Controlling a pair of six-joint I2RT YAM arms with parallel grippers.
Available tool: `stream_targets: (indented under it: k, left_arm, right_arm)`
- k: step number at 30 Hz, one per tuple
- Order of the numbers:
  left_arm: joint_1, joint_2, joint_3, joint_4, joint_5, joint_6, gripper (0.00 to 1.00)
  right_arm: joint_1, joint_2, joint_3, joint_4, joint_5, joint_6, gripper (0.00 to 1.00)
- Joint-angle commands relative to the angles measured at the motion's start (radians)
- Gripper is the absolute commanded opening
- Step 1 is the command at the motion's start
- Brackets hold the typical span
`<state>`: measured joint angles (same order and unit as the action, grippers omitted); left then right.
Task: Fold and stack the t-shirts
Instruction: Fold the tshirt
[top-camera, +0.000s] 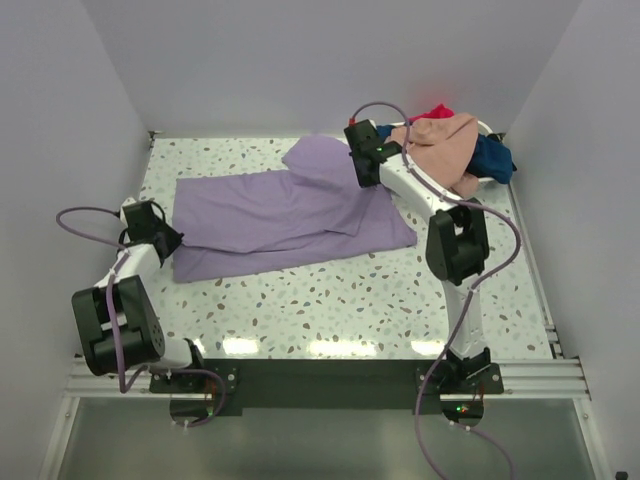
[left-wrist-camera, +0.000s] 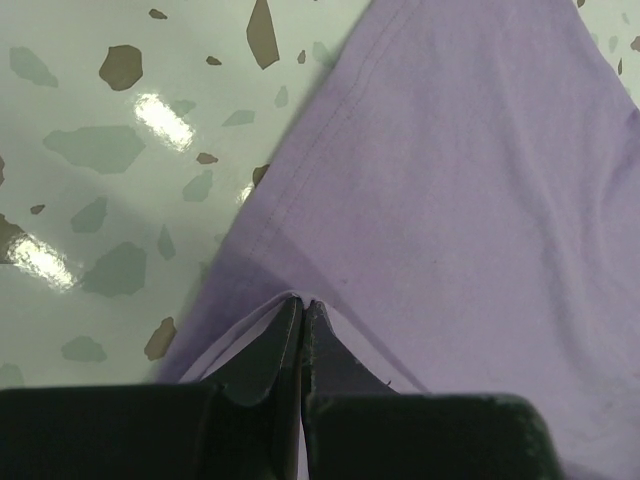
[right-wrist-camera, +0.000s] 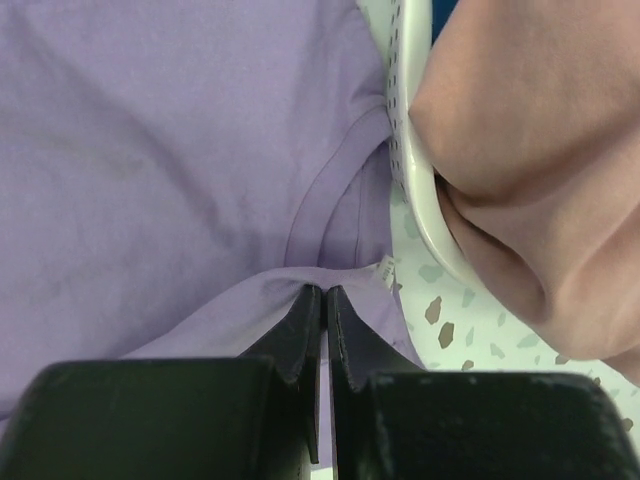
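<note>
Fabric first: the lavender t-shirt (top-camera: 270, 215) lies spread across the speckled surface (top-camera: 350, 295). Your left end effector (left-wrist-camera: 302, 303) is clenched on its hem corner, your right end effector (right-wrist-camera: 323, 290) on the collar beside the white basket (right-wrist-camera: 405, 150). Open both and let the cloth go.

Lavender t-shirt (top-camera: 290, 215): plain pale purple, no print
Peach t-shirt (top-camera: 445, 140): plain peach-pink
Navy t-shirt (top-camera: 497, 160): dark blue
Red t-shirt (top-camera: 437, 111): bright red
Basket (right-wrist-camera: 404, 150): white, with rows of small dark slots
Table (top-camera: 350, 300): white terrazzo — grey and brown flecks
</note>
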<state>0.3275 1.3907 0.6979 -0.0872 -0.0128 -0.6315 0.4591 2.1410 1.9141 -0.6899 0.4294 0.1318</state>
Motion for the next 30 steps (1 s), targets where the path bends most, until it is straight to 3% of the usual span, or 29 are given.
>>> stream_targets:
  k: [1,4,7,8,10,11,14,19,22,30]
  left_arm:
    - [0.013,0.03,0.061,0.063,0.008,0.024,0.0]
    - [0.013,0.071,0.101,0.06,0.008,0.023,0.0]
    - [0.013,0.102,0.164,0.05,0.002,0.009,0.28]
    - [0.013,0.103,0.175,0.047,-0.003,0.004,0.56]
    - [0.013,0.09,0.208,0.043,-0.019,-0.002,0.69]
    - [0.012,0.079,0.215,0.038,-0.024,-0.002,0.76]
    - [-0.005,0.028,0.196,0.044,-0.035,-0.007,0.84]
    - [-0.175,-0.068,0.098,0.052,-0.162,0.021,0.9]
    - [-0.241,-0.108,0.033,0.061,-0.161,0.015,0.92]
    - [-0.32,-0.153,-0.13,0.139,-0.119,-0.007,0.94]
  right_arm:
    - [-0.01,0.046,0.083,-0.028,0.026,-0.018,0.0]
    - [-0.019,0.089,0.146,-0.043,0.023,-0.023,0.0]
    - [-0.03,0.117,0.248,-0.069,0.017,-0.017,0.0]
    - [-0.039,0.117,0.269,-0.091,0.016,-0.006,0.17]
    - [-0.046,0.073,0.28,-0.096,0.023,0.002,0.44]
    - [-0.046,0.045,0.257,-0.067,0.025,0.002,0.62]
    - [-0.043,-0.104,0.088,0.055,-0.027,0.005,0.71]
    - [-0.022,-0.22,-0.188,0.144,-0.197,0.034,0.69]
    - [-0.019,-0.248,-0.313,0.202,-0.335,0.072,0.63]
    - [-0.004,-0.222,-0.472,0.309,-0.495,0.137,0.5]
